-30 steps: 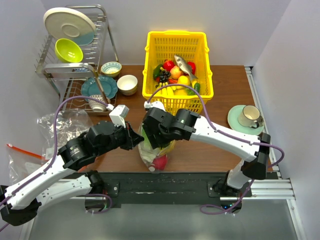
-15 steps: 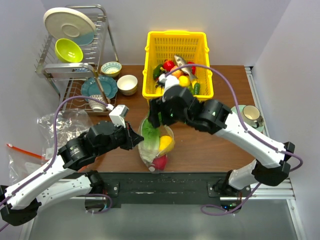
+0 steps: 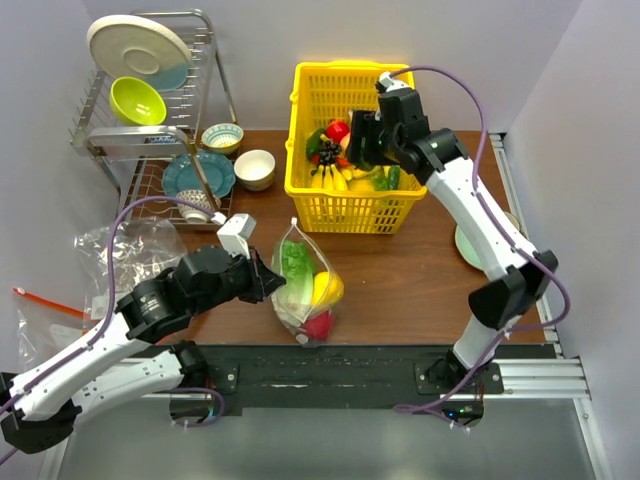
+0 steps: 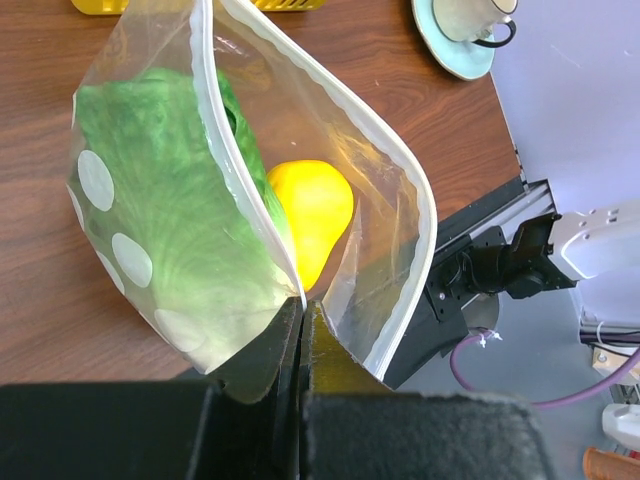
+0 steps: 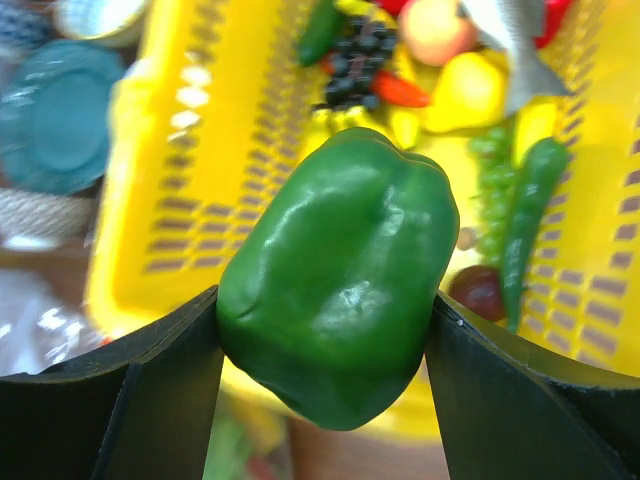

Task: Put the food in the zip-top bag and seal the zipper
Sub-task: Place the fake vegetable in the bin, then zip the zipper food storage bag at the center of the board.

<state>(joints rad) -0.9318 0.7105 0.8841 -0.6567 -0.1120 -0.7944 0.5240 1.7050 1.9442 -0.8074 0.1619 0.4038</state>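
The white-dotted zip-top bag (image 3: 305, 290) lies open on the table with green lettuce (image 3: 297, 262), a yellow piece (image 3: 326, 289) and a pink-red fruit (image 3: 320, 324) inside. My left gripper (image 3: 270, 283) is shut on the bag's mouth edge. In the left wrist view (image 4: 303, 310) it pinches the zipper strip (image 4: 245, 190), with the lettuce (image 4: 170, 210) and the yellow piece (image 4: 308, 205) beyond. My right gripper (image 3: 360, 140) is over the yellow basket (image 3: 350, 72). In the right wrist view (image 5: 325, 300) it is shut on a green bell pepper (image 5: 340, 270).
The basket (image 5: 180, 200) holds several more toy foods, among them a fish, grapes and a green chili. A dish rack (image 3: 150, 110) with plates and bowls stands at the back left. A cup on a saucer (image 3: 495, 235) is at the right. Plain clear bags (image 3: 60, 310) lie at the left.
My right arm has swung from the bag's mouth back over the basket and now holds a green pepper. The left gripper still holds the bag's edge.
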